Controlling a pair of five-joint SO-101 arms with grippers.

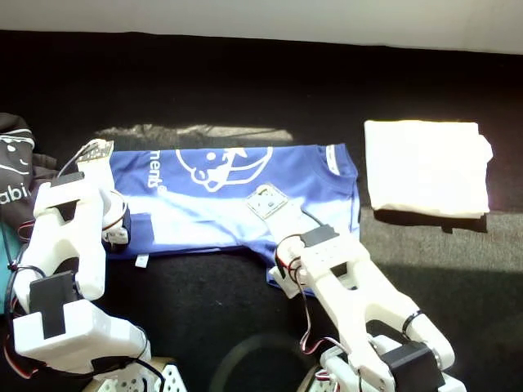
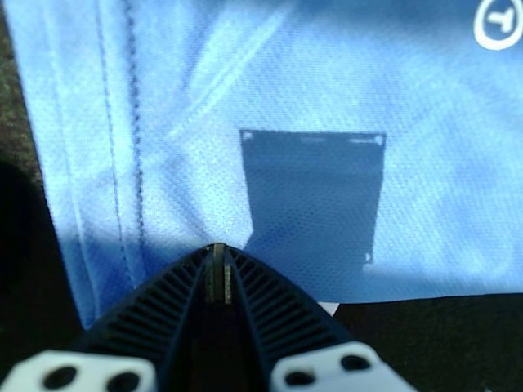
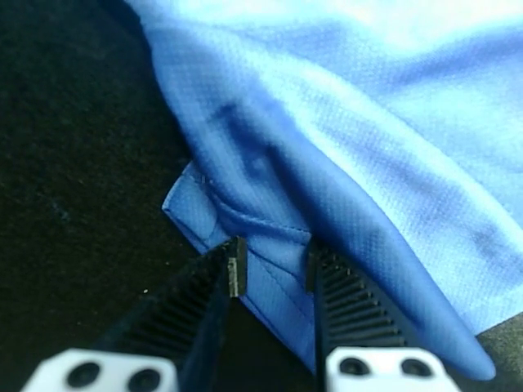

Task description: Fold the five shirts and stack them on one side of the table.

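Jaws of the right gripper (image 3: 274, 265) stand apart, straddling a hem corner of the blue mesh-knit shirt (image 1: 237, 196), which lies lengthwise across both arms. At the shirt's other end the left gripper (image 2: 217, 273) is closed tip to tip; whether it pinches cloth is unclear.

high: overhead, far | wrists: near, looking down | shared: blue shirt (image 1: 237, 196)

blue shirt (image 1: 237, 196) flat on black table (image 1: 245, 82), folded white shirt (image 1: 425, 167) close beside it

A black table (image 1: 245, 73), with a pale strip (image 1: 261, 15) along its far edge
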